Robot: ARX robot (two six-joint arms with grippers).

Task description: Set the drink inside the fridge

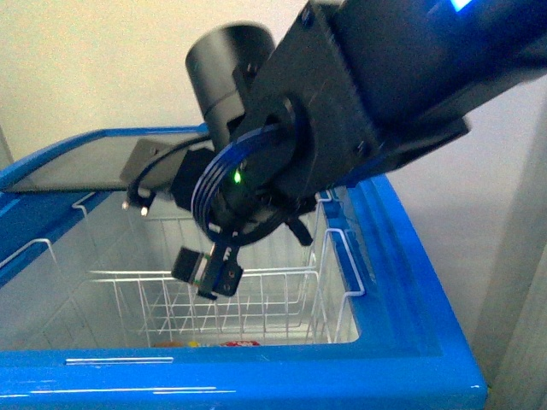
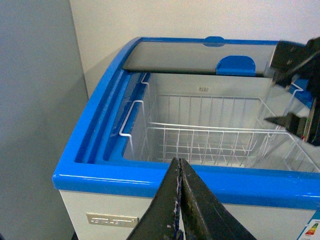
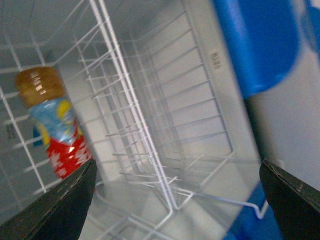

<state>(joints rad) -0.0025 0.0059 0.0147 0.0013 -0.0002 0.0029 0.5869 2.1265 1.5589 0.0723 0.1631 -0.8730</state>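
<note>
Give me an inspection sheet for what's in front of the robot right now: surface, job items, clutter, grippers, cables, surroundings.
Surface: no table seen; the fridge is the work area, blue rim, glass lid slid back, interior exposed.
Job's things: the drink lies inside a white wire basket, orange cap, blue and red label, free of the fingers.
Clutter: nothing seen.
Grippers: right gripper open, reaching down into the fridge; left gripper shut, empty, outside the front rim.
Cables: blue cable loops on the right arm's wrist.
Surroundings: pale wall behind, grey panel beside the fridge.
</note>
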